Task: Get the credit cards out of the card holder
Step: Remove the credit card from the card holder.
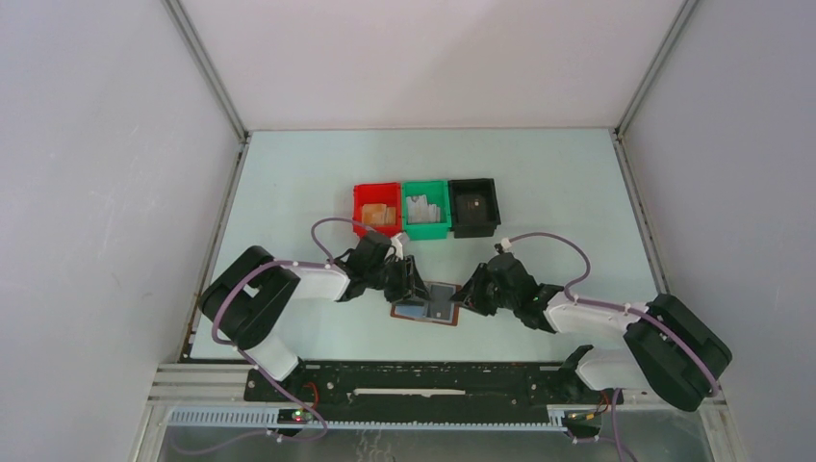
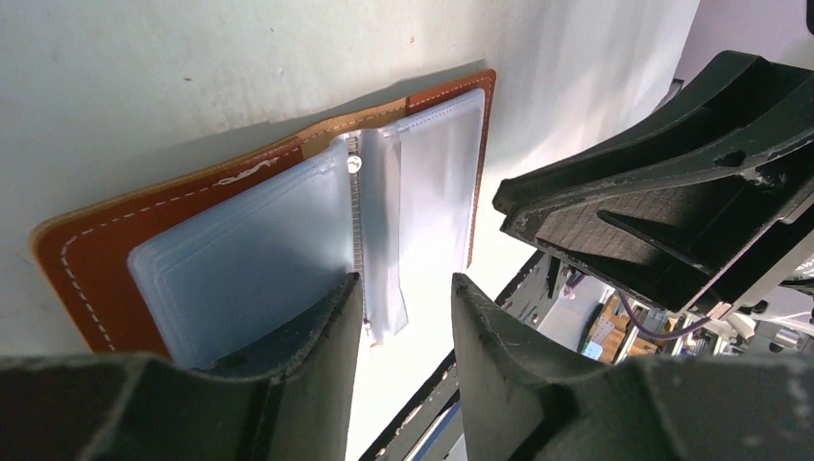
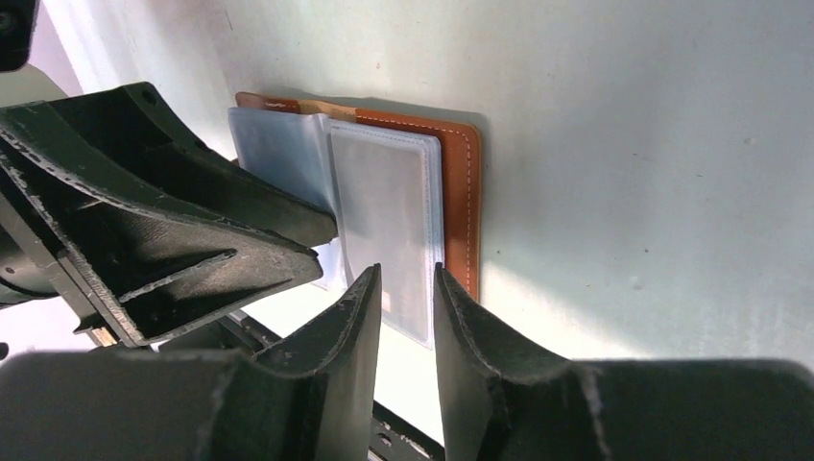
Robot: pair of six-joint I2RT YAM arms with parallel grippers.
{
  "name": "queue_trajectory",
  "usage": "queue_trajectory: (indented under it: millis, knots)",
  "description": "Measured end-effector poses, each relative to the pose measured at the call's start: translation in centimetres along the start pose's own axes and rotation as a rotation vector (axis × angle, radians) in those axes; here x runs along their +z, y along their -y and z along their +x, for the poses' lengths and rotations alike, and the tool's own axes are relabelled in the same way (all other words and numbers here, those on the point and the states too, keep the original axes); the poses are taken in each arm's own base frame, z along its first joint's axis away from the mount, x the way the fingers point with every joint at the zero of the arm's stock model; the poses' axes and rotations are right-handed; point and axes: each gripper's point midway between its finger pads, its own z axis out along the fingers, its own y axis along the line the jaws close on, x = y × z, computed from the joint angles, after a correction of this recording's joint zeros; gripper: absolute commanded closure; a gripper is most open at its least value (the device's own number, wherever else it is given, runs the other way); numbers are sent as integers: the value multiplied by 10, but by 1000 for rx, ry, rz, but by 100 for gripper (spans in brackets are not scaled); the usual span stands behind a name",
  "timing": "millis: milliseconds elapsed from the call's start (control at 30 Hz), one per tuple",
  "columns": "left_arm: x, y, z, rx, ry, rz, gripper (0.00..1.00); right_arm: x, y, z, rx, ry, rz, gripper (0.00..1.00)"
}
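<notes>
Card holder [image 1: 428,304] lies open and flat on the worktop [image 1: 539,192], between the two hands. Its long axis runs left-right, with the spine pointing away from the bases. Left hand [image 2: 404,322]: narrow gap, nothing gripped, straddling a loose clear sleeve [image 2: 382,230] at the spine. Right hand [image 3: 406,293]: also narrow and empty, over the right panel's near edge. Both are about equally close. Can't make out the credit cards; probably inside the sleeves, so the next move likely needs a pinch at a sleeve mouth.

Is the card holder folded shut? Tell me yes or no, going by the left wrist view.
No, the card holder lies spread open on the table, with both pale blue-grey inner panels showing on either side of the spine.
</notes>
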Motion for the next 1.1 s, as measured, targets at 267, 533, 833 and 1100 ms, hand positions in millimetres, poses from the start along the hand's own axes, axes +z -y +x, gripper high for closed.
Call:
queue_trajectory:
  millis: [267,533,833,1100]
  knots:
    - [0,0,0,1,-1,0,55,9,9,11,1,-53,30,66]
    - [0,0,0,0,-2,-2,55,10,6,11,-2,-56,22,66]
    - [1,-1,1,0,-5,0,55,0,-3,0,-36,-6,12,65]
    - [1,0,2,-2,-15,10,56,6,0,5,-51,-40,26,65]
